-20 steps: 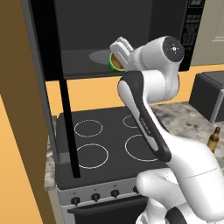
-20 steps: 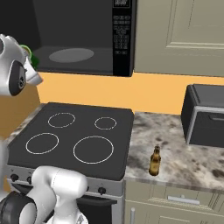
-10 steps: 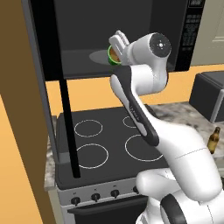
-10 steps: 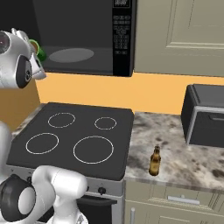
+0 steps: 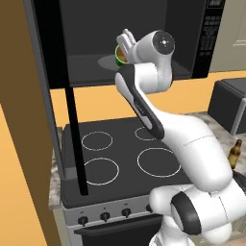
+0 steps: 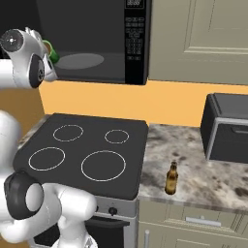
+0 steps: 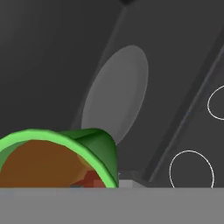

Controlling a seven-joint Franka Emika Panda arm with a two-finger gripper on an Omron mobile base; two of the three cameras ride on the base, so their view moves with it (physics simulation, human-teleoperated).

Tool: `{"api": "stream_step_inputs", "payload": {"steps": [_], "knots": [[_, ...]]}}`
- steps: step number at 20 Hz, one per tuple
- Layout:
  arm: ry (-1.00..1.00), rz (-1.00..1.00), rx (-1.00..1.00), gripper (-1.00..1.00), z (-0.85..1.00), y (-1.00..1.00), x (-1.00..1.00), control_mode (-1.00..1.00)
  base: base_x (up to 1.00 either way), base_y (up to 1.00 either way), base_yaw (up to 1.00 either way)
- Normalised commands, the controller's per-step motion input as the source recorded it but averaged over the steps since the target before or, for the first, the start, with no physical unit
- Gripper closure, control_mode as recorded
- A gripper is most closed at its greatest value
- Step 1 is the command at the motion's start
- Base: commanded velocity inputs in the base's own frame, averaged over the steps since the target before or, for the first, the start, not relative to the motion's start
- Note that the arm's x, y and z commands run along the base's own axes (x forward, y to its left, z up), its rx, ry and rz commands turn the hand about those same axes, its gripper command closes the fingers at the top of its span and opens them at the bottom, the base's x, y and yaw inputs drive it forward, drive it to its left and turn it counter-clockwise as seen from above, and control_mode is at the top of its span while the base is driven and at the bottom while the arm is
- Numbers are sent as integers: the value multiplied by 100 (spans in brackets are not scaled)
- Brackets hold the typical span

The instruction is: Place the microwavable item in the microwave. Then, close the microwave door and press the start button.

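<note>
My gripper (image 5: pixel 123 47) is shut on the microwavable item (image 5: pixel 119 55), a small green cup with brown liquid, tilted in the grip. It hangs at the front opening of the black microwave (image 5: pixel 158 19), above the near edge of the grey turntable plate (image 5: pixel 106 63). From the right, the cup (image 6: pixel 50 52) shows beside the white hand, left of the plate (image 6: pixel 80 60). In the hand view the cup's rim (image 7: pixel 65 151) sits low and the plate (image 7: pixel 116 94) lies beyond it. The microwave door (image 5: pixel 45 38) stands swung open at the left, its bar handle (image 5: pixel 76 144) hanging over the stove.
A black cooktop (image 6: pixel 82 150) with white ring burners lies under the microwave. On the marble counter to its right stand a brown bottle (image 6: pixel 171 178) and a dark toaster oven (image 6: pixel 227 128). The keypad strip (image 6: pixel 133 34) runs down the microwave's right side, next to beige cabinets (image 6: pixel 203 38).
The hand has carried the cup a little higher and further in toward the microwave opening. The grip has stayed shut.
</note>
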Motion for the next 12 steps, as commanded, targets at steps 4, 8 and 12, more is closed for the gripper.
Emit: {"api": "stream_step_inputs", "payload": {"steps": [4,8,12], "knots": [[2,0,1,100,12,-1,37,-100,0,0,0],[17,0,1,100,13,-2,15,-100,0,0,0],[31,0,0,100,5,-7,3,-100,0,0,0]]}}
